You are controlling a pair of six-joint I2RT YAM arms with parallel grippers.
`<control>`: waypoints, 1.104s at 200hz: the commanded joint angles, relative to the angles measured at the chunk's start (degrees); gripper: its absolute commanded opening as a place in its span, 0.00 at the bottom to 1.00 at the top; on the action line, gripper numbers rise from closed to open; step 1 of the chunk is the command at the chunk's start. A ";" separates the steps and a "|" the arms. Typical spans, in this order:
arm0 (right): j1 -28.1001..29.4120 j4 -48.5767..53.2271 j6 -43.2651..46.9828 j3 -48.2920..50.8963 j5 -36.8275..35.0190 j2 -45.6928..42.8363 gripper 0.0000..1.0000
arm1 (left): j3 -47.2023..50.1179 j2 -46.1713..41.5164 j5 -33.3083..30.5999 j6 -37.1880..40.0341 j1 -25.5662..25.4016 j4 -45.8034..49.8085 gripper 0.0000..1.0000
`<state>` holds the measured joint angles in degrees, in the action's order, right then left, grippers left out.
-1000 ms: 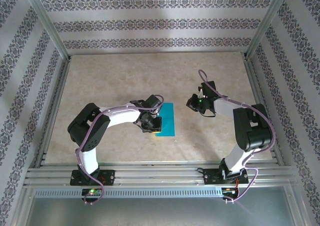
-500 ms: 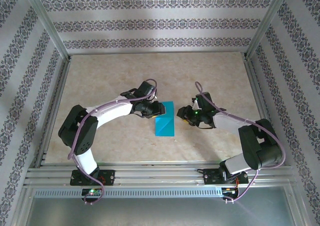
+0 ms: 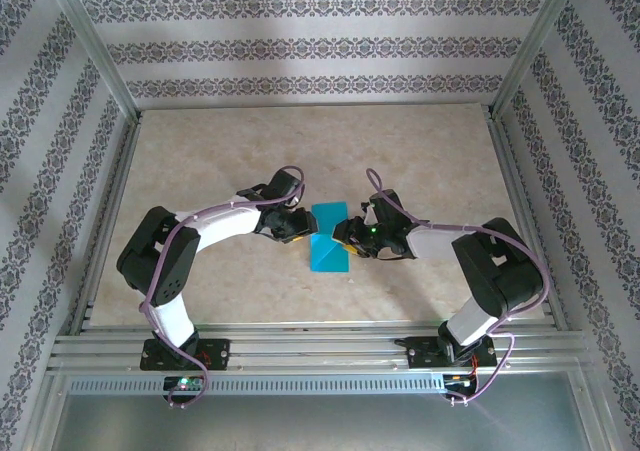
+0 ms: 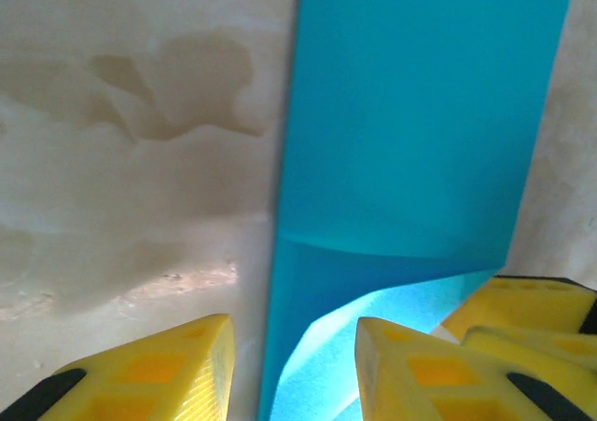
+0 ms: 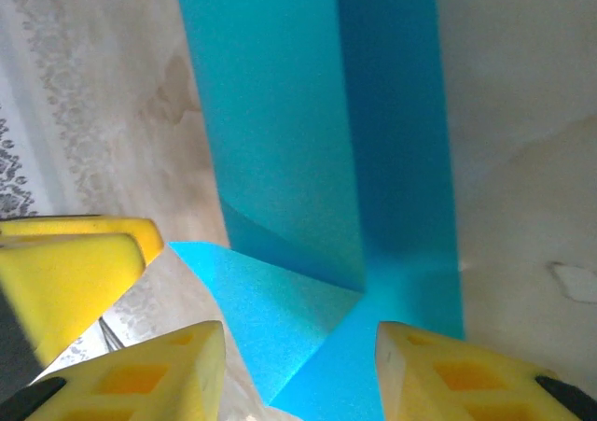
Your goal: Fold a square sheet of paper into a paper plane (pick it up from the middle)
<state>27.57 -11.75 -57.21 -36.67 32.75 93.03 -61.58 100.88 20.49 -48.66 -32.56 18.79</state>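
The square sheet of paper (image 3: 328, 251) is teal-blue and lies folded into a narrow strip at the table's middle. My left gripper (image 3: 306, 225) stands at its far left edge and my right gripper (image 3: 346, 235) at its far right edge, facing each other. In the left wrist view the paper (image 4: 410, 113) has a raised, curled flap (image 4: 373, 318) between my left gripper's (image 4: 294, 384) open yellow fingers (image 4: 159, 374). In the right wrist view a pale triangular flap (image 5: 270, 309) of the paper (image 5: 298, 113) stands up between my right gripper's (image 5: 298, 384) open fingers (image 5: 466, 374). Neither gripper pinches the paper.
The beige table (image 3: 250, 151) is fenced by aluminium rails (image 3: 300, 351) and patterned walls (image 3: 310, 46). The other gripper's yellow fingers show close by in each wrist view, at the lower right (image 4: 522, 309) and at the left (image 5: 75, 262).
The right arm swung left to the paper's right edge. The left gripper moved from the paper's near part to its far left edge. Both grippers opened, and a flap now stands up.
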 commanded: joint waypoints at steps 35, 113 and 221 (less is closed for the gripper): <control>2.26 -5.86 0.08 -1.18 2.51 3.02 0.38 | 2.87 -3.50 -0.48 -1.60 3.23 -0.26 0.39; 3.45 -10.74 4.90 -0.56 1.01 4.36 0.20 | 10.20 -12.93 6.97 -3.81 12.07 -5.87 0.46; -0.32 -16.12 2.18 -6.97 5.14 -2.98 0.07 | 22.65 -26.79 18.84 -10.30 17.97 -24.53 0.96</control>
<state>29.23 -23.18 -54.28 -38.81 33.45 93.45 -40.99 76.86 33.34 -55.75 -15.22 4.80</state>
